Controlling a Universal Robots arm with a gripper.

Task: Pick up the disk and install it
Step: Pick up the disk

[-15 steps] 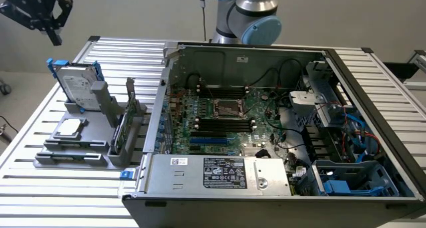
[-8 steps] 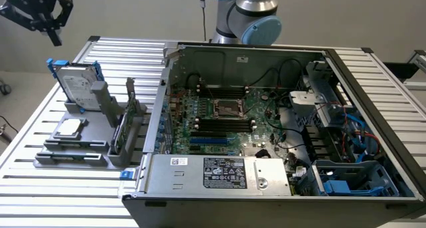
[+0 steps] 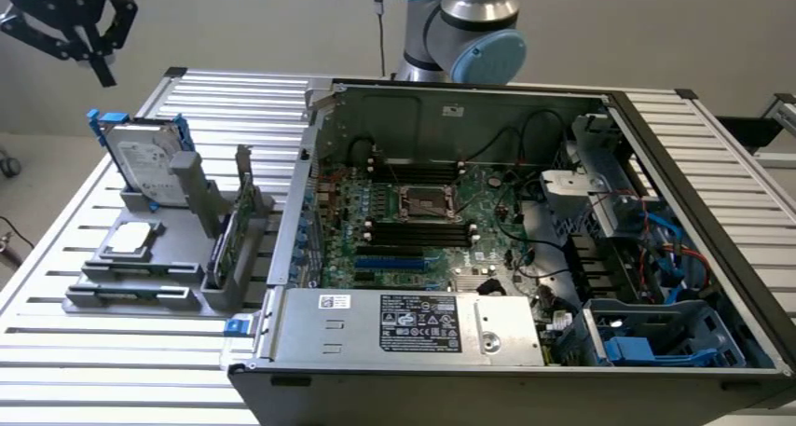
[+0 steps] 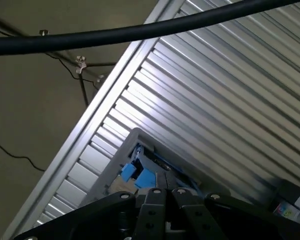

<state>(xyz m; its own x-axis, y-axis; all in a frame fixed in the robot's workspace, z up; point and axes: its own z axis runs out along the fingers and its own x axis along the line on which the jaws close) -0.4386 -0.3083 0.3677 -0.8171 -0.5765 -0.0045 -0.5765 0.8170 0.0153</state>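
Currently upright in grey stand (image 3: 189, 185), silver-grey disk (image 3: 141, 160), white label, blue rails, hand (image 3: 82, 46) shut, empty, apart from it

The table (image 3: 75, 351) in front of me is made of long ribbed aluminium slats, silver and a little shiny under a soft, even light. Behind it stands a plain pale grey wall (image 3: 249, 25). Beyond the table edge I see a dull beige floor (image 4: 30, 100), thin dark metal struts (image 4: 85, 92), and a thin black cable (image 4: 15, 152) lying loose on that floor.
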